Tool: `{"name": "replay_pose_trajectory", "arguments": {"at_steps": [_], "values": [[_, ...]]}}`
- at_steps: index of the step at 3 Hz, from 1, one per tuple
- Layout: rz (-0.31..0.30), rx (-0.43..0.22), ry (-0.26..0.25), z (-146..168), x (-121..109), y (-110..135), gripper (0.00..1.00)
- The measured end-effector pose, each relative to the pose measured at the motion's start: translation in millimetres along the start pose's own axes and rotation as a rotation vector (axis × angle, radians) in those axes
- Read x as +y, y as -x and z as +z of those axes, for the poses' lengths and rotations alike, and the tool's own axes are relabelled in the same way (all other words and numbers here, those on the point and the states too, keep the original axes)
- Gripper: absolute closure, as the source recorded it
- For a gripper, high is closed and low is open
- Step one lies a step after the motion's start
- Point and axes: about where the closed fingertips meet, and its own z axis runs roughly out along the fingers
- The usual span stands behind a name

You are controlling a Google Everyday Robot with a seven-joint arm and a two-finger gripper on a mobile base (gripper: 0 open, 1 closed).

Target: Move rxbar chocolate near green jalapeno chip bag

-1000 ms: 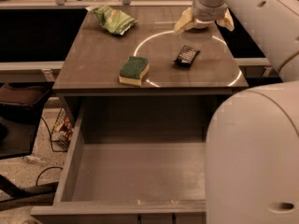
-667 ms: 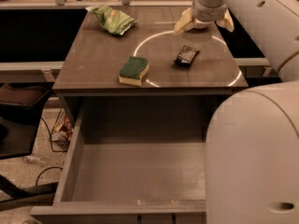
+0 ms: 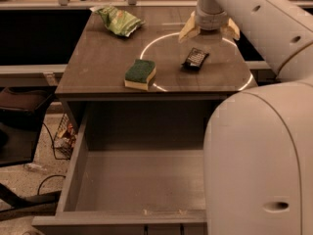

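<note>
One rxbar chocolate (image 3: 195, 58) lies just beside the wide-spread, empty end effector (image 3: 209, 35).

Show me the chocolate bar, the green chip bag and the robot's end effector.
rxbar chocolate (image 3: 195, 58): camera view, middle of its black wrapper.
green jalapeno chip bag (image 3: 120, 21): camera view, centre of the wrinkled foil.
end effector (image 3: 209, 35): camera view, between its spread fingertips, behind the bar.

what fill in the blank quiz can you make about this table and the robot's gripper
1. The gripper hangs just behind the snack bar, fingers ____.
2. The snack bar's wrapper is ____.
3. The sponge has a ____ top.
4. The chip bag lies at the table's far ____ corner, as pictured.
Missing words: open; black; green; left.
</note>
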Motion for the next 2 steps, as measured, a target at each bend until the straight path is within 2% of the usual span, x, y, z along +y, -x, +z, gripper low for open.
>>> {"name": "replay_pose_trajectory", "arguments": {"at_steps": [1, 2], "values": [[0.056, 0.042, -0.025, 9, 10, -7, 0.0], [0.086, 0.084, -0.029, 18, 23, -12, 0.0]]}}
